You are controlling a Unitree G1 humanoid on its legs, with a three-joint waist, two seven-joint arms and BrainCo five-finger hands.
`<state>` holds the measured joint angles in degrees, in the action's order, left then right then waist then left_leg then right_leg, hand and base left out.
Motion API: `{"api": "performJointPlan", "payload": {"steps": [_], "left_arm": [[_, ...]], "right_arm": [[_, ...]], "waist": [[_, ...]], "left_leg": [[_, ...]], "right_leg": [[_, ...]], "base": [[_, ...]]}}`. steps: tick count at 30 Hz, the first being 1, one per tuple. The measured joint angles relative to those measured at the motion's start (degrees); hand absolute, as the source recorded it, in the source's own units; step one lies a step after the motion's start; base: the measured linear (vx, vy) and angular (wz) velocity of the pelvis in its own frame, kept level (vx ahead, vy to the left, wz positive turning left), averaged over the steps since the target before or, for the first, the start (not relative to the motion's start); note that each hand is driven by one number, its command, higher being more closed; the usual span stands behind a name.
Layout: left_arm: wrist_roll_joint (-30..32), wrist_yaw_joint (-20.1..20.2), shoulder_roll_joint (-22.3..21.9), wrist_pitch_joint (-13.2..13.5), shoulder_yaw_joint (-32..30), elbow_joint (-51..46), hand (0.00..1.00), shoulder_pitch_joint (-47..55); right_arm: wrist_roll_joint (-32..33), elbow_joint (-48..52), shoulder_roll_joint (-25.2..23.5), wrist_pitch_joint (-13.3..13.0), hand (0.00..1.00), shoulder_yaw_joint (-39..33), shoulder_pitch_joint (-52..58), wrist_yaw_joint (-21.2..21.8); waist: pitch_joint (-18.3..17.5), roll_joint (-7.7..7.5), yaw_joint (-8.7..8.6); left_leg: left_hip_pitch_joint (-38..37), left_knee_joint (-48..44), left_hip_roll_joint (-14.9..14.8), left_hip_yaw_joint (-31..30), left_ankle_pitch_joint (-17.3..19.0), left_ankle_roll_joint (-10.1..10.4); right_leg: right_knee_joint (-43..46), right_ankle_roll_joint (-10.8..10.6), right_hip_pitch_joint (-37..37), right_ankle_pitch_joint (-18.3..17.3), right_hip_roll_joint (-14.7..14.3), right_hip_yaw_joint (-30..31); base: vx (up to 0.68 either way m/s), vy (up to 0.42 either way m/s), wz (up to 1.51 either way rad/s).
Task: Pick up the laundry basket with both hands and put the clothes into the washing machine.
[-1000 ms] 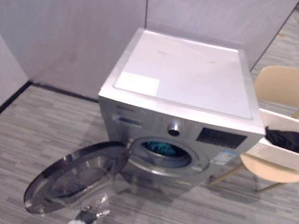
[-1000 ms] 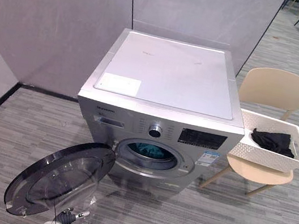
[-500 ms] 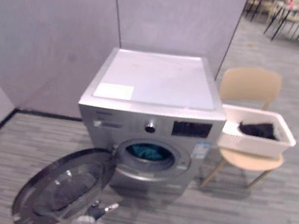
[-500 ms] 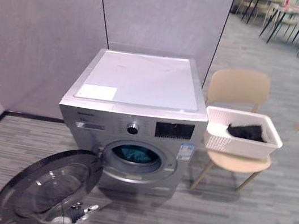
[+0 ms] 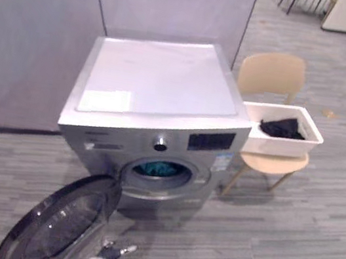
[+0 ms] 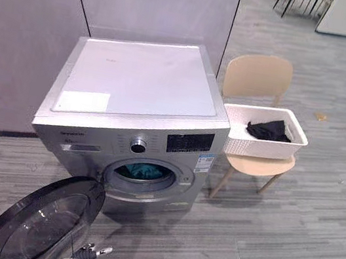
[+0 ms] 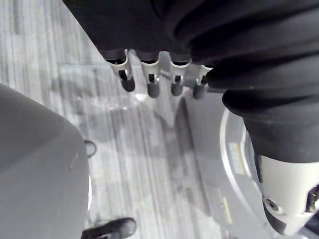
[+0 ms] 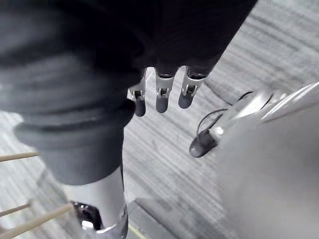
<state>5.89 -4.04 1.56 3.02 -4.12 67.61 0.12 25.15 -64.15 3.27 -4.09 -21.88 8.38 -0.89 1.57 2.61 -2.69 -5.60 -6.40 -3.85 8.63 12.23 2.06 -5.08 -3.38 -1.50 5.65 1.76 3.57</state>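
As seen from above, locate white rectangular perforated-plastic laundry basket [image 5: 270, 144] on tan moulded chair [image 5: 272, 73], just beside silver-grey metal washing machine [image 5: 117, 148]. Note crumpled black clothes [image 5: 281, 128] inside basket, teal cloth [image 5: 156, 168] in round drum opening [image 5: 156, 190], round dark-rimmed glass door [image 5: 60, 230] swung open. Note white rectangular label [image 5: 105, 100] with unreadable print on smooth flat lid [image 5: 170, 69]. Observe left hand [image 7: 153, 84] and right hand [image 8: 164, 95] over grey plank floor [image 5: 317, 220], fingers relaxed, holding nothing.

One washing machine [image 5: 153, 86], one laundry basket [image 5: 278, 146], one chair [image 5: 272, 73]
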Motion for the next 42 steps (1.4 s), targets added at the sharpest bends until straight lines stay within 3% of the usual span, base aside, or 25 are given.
{"api": "performJointPlan", "payload": {"steps": [5, 7, 9, 11, 12, 13, 14, 15, 17, 18, 21, 25, 26, 28, 29, 30, 31, 32, 33, 35, 36, 38, 40, 41, 42], "left_arm": [[1.65, -0.18, -1.11, 0.08, -0.15, -0.24, 0.0, -4.07], [1.6, -0.39, -1.0, 0.19, -0.06, -1.07, 0.0, -5.35], [1.28, -0.48, -1.31, 0.21, -0.01, -2.12, 0.0, -5.43], [0.94, -0.54, -0.29, 0.09, -0.28, -1.63, 0.0, -4.04], [0.73, -0.57, -0.1, 0.11, -0.42, -0.14, 0.0, -2.71], [0.48, -0.43, -0.17, 0.17, -0.28, 0.2, 0.0, -2.52], [0.36, -0.18, -0.73, 0.22, 0.21, 0.24, 0.0, -2.52], [0.14, -0.32, -1.15, 0.34, 0.26, 0.13, 0.0, -2.73], [-0.07, -0.04, 0.33, 0.4, 2.06, 0.18, 0.0, -3.13], [-0.08, -0.07, 2.22, 0.38, 1.03, 0.29, 0.0, -1.48], [-0.15, 0.07, 2.02, -0.22, -0.54, 0.4, 0.0, -0.04], [-0.22, 0.14, 0.67, -0.18, -0.54, -0.22, 0.0, -1.33], [-0.25, 0.1, 0.72, -0.18, -0.55, -0.77, 0.0, -1.41], [-0.93, 0.01, 0.25, -0.13, -0.54, -2.35, 0.0, -1.04], [-1.32, 0.02, -0.16, -0.06, -0.52, -2.44, 0.0, -0.94], [-1.32, 0.06, -0.57, 0.02, -0.53, -2.97, 0.0, -0.77], [-1.35, 0.04, -0.6, 0.13, -0.53, -3.27, 0.0, -0.81], [-1.45, 0.02, -0.48, 0.23, -0.45, -4.3, 0.0, -0.52], [-1.89, 0.0, -0.19, 0.66, -0.39, -5.12, 0.0, 0.34], [-3.07, 0.06, 0.09, 1.44, -0.51, -5.25, 0.0, 1.36], [-3.04, 0.21, 0.28, 1.48, -0.62, -5.12, 0.0, 1.19], [-2.95, 0.27, 0.11, 1.86, -2.64, -4.86, 0.0, 1.11], [-3.05, 0.38, 0.32, 1.96, -5.65, -4.3, 0.0, 1.0], [-3.03, 0.34, 0.36, 1.85, -7.7, -4.25, 0.0, 1.06], [-3.02, 0.28, 0.46, 1.77, -8.86, -4.11, 0.0, 1.28]], "right_arm": [[0.01, 1.41, -1.26, 0.04, 0.0, -1.87, 0.88, -0.01], [-0.02, 2.26, -2.45, 0.02, 0.0, -1.92, 0.57, -0.1], [-0.43, 2.14, -2.79, 0.56, 0.0, -3.06, 0.52, -0.29], [-1.23, 1.64, -2.78, 0.54, 0.0, -3.05, 0.15, -0.24], [-1.99, 0.79, -2.26, 0.4, 0.0, -2.95, -0.65, -0.1], [-2.51, 0.03, -2.14, 0.23, 0.0, -2.94, -1.86, -0.12], [-3.23, -0.83, -0.14, 0.75, 0.0, -4.36, -3.36, -0.3], [-3.65, -0.98, 0.76, 1.16, 0.0, -4.92, -3.95, -0.23], [-4.15, -2.06, 0.73, 1.77, 0.0, -5.46, -3.42, 0.0], [-4.47, -2.2, 0.41, 2.18, 0.0, -5.18, -3.84, 0.09], [-4.47, -2.11, 0.9, 1.74, 0.0, -5.11, -4.43, 0.19], [-4.25, -2.59, 1.8, 1.56, 0.0, -5.07, -3.84, 0.06], [-4.24, -2.96, 1.58, 1.55, 0.0, -4.95, -3.53, 0.04], [-4.24, -3.65, 2.12, 1.16, 0.0, -3.99, -2.67, 0.08], [-4.25, -3.71, 2.44, 1.02, 0.0, -3.95, -2.25, 0.04], [-4.25, -3.81, 2.87, 0.87, 0.0, -3.94, -2.05, -0.07], [-4.26, -3.81, 3.22, 0.84, 0.0, -3.87, -2.01, -0.08], [-4.29, -3.84, 3.87, 0.84, 0.0, -3.21, -2.09, -0.06], [-4.35, -3.87, 4.02, 0.78, 0.0, -2.43, -2.51, 0.06], [-4.4, -3.65, 3.76, 0.64, 0.0, -2.39, -2.67, 0.13], [-4.59, -3.12, 3.47, 0.65, 0.0, -1.82, -2.99, 0.27], [-5.12, -1.97, 2.87, 0.54, 0.0, -1.43, -3.25, 0.34], [-5.63, -1.84, 3.17, 0.52, 0.0, 1.2, -5.43, 0.82], [-6.23, -1.84, 3.46, 0.54, 0.0, 2.65, -6.96, 1.1], [-6.72, -1.83, 3.34, 0.53, 0.0, 2.98, -7.05, 1.2]], "waist": [[0.99, -0.79, -0.49], [2.23, -1.08, -0.2], [2.67, -1.85, -0.91], [2.89, -2.62, -0.88], [3.31, -3.36, 0.25], [3.23, -2.79, 0.6], [2.97, 1.09, 0.57], [3.2, 0.56, 0.12], [3.07, 0.51, -0.54], [2.89, -0.86, 1.02], [2.5, -0.13, 0.52], [2.17, -1.02, -0.41], [2.25, -1.34, -0.38], [2.76, -0.17, -0.57], [3.53, 0.34, -0.42], [3.9, 0.89, -0.28], [4.06, 0.93, 0.0], [4.34, 0.99, 0.86], [4.59, 1.41, 1.64], [4.82, 1.91, 2.35], [5.13, 2.52, 2.64], [5.1, 1.64, 3.69], [5.06, 1.46, 3.71], [5.38, 1.58, 3.72], [5.17, 1.26, 3.77]], "left_leg": [[-0.84, -2.34, -1.06, 8.69, -0.01, 0.02], [-0.56, -3.87, -1.99, 13.27, -0.05, -0.11], [-3.38, -3.41, -1.54, 18.59, 0.27, -0.38], [-4.07, -6.39, -0.96, 21.68, 0.11, -0.08], [-1.93, -12.09, -2.01, 21.98, 1.29, -1.2], [-1.6, -8.75, -1.9, 20.49, 2.1, -2.48], [-1.48, -0.77, -3.76, 20.25, -2.24, -1.17], [-2.44, 1.05, -2.82, 21.0, -1.9, -0.47], [-2.89, 1.29, -3.01, 22.56, -1.94, 0.95], [-4.12, 1.14, -4.2, 24.88, -2.02, 2.78], [-4.05, -1.34, -9.63, 27.75, -3.5, 5.88], [-1.64, -10.32, -14.59, 28.04, -3.71, 6.46], [0.09, -17.73, -17.62, 28.12, -3.62, 6.42], [4.69, -33.49, -24.23, 26.58, -5.18, 2.01], [8.27, -42.69, -27.62, 23.96, -7.24, -4.08], [12.46, -48.71, -25.07, 17.21, -4.57, -4.91], [14.69, -49.88, -21.6, 12.94, -3.25, -3.27], [18.14, -49.44, -13.83, 6.04, -0.63, 1.12], [20.39, -45.09, -8.06, 2.43, 0.38, 2.5], [20.85, -33.87, -5.38, 3.65, -0.08, 2.28], [20.94, -21.01, -3.95, 4.4, -1.99, 1.99], [19.54, -13.17, -1.41, 4.04, -7.13, -1.3], [19.15, -13.23, 0.99, 3.53, -5.03, -2.36], [19.72, -15.97, 1.19, 3.85, -2.59, -5.76], [19.44, -16.41, 1.75, 4.28, -1.3, -6.19]], "right_leg": [[9.1, 1.15, -6.63, -0.97, -2.74, 2.0], [11.41, 3.53, -8.57, -2.08, -1.59, -7.8], [23.75, 9.25, -9.76, -11.26, 5.98, -32.08], [25.94, 10.3, -9.55, -10.61, 6.35, -35.87], [23.11, 11.64, -8.65, -7.53, 5.43, -34.32], [19.84, 10.32, -7.97, -5.5, 3.84, -32.19], [20.37, 10.55, -8.22, -8.68, 3.17, -34.54], [29.96, 8.35, -9.87, -14.17, 8.26, -39.07], [33.27, 2.21, -8.17, -17.52, 14.07, -39.32], [25.48, -0.79, -5.69, -14.56, 13.0, -35.61], [14.76, 2.87, -1.89, -10.02, 4.63, -33.61], [9.53, 4.34, 0.37, -9.02, 0.67, -32.35], [8.25, 4.71, 1.62, -8.81, -0.46, -31.43], [7.13, 5.54, 4.21, -9.25, -2.82, -30.05], [6.97, 6.47, 5.88, -9.88, -3.86, -29.07], [7.4, 7.11, 6.87, -10.76, -3.55, -27.64], [7.61, 7.16, 7.14, -11.19, -2.94, -26.82], [8.06, 6.81, 7.28, -11.82, -1.57, -25.17], [8.12, 6.77, 7.74, -11.82, -1.02, -23.48], [8.01, 6.01, 8.48, -12.08, -1.16, -22.16], [8.03, 5.04, 9.16, -12.7, -1.47, -21.2], [7.9, 3.88, 9.66, -13.48, -0.25, -18.8], [8.09, 2.57, 9.05, -14.28, 1.35, -16.58], [9.07, 1.13, 8.8, -15.21, 1.77, -15.17], [10.14, 0.32, 8.63, -16.12, 2.6, -14.64]], "base": [[0.06, -0.024, -0.96], [-0.02, -0.082, -1.08], [0.03, -0.083, -0.76], [0.01, -0.074, -1.13], [-0.07, -0.121, -1.54], [-0.09, -0.099, -1.62], [-0.05, -0.08, -0.93], [0.02, -0.063, -0.6], [0.06, -0.21, -0.46], [0.05, -0.347, -0.91], [0.04, -0.332, -0.8], [0.0, -0.147, -0.27], [0.02, -0.149, -0.42], [0.03, -0.14, -0.45], [0.05, -0.029, -0.41], [0.06, 0.027, -0.4], [0.07, 0.112, -0.56], [0.08, 0.147, -0.75], [0.1, 0.178, -0.91], [0.11, 0.15, -0.61], [0.12, 0.133, -0.33], [0.23, 0.195, -0.43], [0.32, 0.234, -0.36], [0.23, 0.194, -0.37], [0.35, 0.232, -0.38]]}}
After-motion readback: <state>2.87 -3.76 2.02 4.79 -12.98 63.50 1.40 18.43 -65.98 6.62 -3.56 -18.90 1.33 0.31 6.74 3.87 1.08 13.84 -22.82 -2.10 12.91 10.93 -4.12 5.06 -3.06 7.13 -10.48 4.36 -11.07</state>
